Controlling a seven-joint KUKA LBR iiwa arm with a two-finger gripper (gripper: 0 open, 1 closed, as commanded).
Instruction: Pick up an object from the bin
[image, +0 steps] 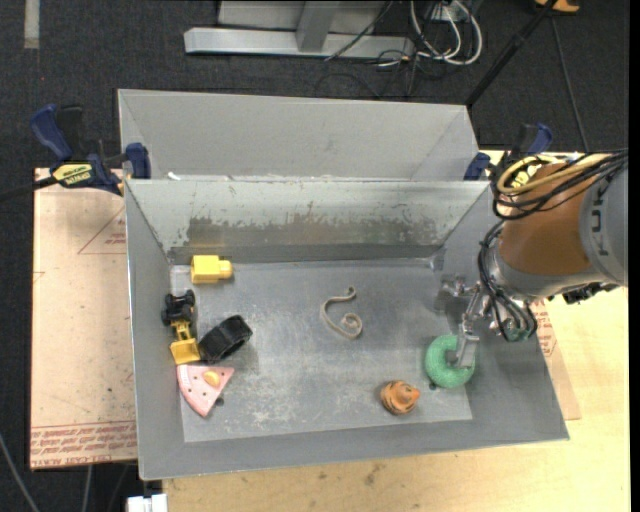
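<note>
Gripper (466, 350) is down at the right side of the grey bin (300, 215), with its tip at the upper right edge of a green ring (437, 366) that lies on the floor. Touching or just above: can't tell. Open or closed: can't tell either from this angle. A small orange-brown lump (400, 398) sits near the ring, to its lower left. A tan bent wire (343, 315) lies mid-floor, well apart. Far left cluster: yellow block (210, 268), black-and-yellow toy (181, 325), black loop (225, 339), pink wedge (204, 387).
</note>
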